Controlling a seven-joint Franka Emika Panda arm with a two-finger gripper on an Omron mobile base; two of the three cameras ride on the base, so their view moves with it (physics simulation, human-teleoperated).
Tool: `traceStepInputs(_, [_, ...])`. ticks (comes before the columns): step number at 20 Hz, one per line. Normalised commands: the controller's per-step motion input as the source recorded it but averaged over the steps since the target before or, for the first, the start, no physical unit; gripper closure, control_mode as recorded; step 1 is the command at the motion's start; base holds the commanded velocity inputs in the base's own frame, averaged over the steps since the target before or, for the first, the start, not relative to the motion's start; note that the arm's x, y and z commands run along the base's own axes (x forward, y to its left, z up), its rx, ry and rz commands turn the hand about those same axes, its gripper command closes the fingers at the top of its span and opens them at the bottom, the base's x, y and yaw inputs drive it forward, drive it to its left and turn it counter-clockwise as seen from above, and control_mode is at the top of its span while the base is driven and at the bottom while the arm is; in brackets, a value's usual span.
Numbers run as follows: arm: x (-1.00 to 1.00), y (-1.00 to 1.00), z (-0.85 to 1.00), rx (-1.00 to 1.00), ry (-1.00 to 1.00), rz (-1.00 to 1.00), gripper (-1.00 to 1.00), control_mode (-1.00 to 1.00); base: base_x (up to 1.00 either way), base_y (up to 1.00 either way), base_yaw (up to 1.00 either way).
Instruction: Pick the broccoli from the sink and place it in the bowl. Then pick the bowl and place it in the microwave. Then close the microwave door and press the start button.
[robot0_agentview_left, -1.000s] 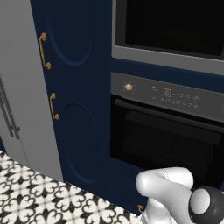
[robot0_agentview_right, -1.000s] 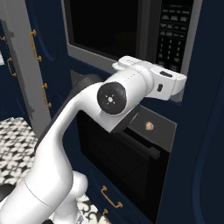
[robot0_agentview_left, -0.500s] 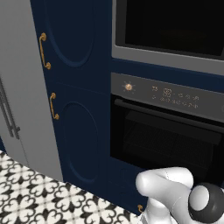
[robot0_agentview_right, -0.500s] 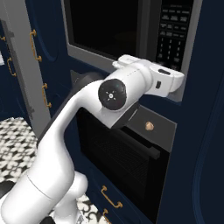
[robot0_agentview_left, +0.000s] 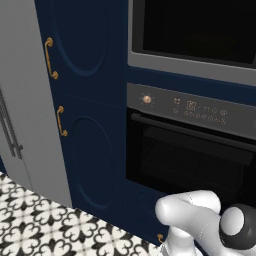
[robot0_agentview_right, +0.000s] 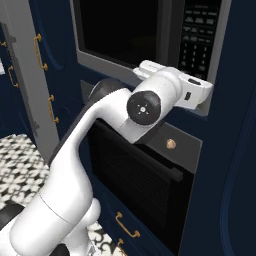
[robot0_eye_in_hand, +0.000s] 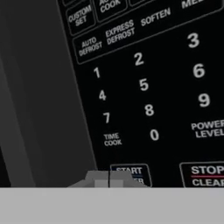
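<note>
Hand is sitting slightly lower and closer against the microwave (robot0_agentview_right: 150, 40) keypad than half a second back, so the arm is closing on the last step. Microwave door (robot0_agentview_right: 122, 35) is looking shut, glass facing out into the room, long axis running sideways above the oven (robot0_agentview_left: 192, 150). Start button (robot0_eye_in_hand: 129, 171) is sitting at the panel's bottom row, just beyond the gripper (robot0_eye_in_hand: 109, 180). Fingers are appearing pressed together, tips touching, holding nothing.
</note>
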Motion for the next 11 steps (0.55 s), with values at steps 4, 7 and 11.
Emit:
traceStepInputs(4, [0.12, -0.32, -0.05, 0.08, -0.05, 0.15, 1.00, -1.00, 0.00, 0.00, 0.00])
traceStepInputs(7, [-0.72, 0.74, 0.00, -0.01, -0.24, 0.01, 1.00, -1.00, 0.00, 0.00, 0.00])
traceStepInputs(11, [-0.77, 0.85, 0.00, -0.01, -0.27, 0.00, 1.00, -1.00, 0.00, 0.00, 0.00])
